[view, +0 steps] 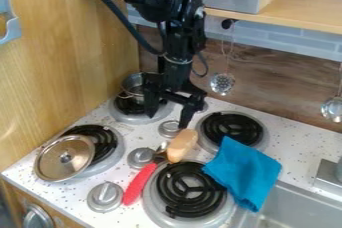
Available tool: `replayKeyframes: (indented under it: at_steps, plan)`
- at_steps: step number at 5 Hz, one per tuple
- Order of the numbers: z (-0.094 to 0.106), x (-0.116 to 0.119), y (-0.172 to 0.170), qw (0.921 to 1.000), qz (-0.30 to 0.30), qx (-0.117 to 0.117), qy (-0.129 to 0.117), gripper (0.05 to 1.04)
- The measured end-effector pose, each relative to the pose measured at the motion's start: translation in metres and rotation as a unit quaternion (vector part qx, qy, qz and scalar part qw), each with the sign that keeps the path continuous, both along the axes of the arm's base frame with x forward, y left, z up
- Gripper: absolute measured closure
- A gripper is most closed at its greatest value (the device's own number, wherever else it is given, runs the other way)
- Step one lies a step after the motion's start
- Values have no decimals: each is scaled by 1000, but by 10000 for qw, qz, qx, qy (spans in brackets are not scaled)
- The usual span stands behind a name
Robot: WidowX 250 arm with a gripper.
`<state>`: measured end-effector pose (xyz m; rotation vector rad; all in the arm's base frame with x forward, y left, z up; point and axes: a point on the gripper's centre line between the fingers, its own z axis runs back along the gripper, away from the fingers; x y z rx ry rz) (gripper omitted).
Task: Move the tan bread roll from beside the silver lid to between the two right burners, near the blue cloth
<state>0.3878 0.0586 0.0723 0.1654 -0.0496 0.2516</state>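
Landmark: the near burner [174, 192]. Gripper [168, 116] hangs beyond its far-left edge, pointing down, fingers spread wide, nothing between them. Closest item is the tan piece [182, 145], short of the fingertips, its lower end at the burner's far-left rim; can't confirm contact there. Red-handled utensil [140, 183] lies along the burner's left side, metal end right by the tan piece. Blue cloth [242, 171] drapes over the burner's right edge. Metal pot [133, 86] sits well beyond the burner, up-left, close behind the gripper in this view. Lid [65, 158] is tilted, well left of the burner.

Risks, my read: a low sideways sweep could clip the knob [169, 129] just beyond the burner. Closing off-centre on the tan piece could roll it onto the coils or catch the utensil too, since they're so close. Swinging back up-left could bump the pot. Drifting right while low could drag the cloth.
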Motion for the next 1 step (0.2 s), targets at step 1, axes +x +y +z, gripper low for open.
replayKeyframes:
  at_steps: [1]
  plan:
    - [37,-5,-2,9991,-86,-36,-407,78]
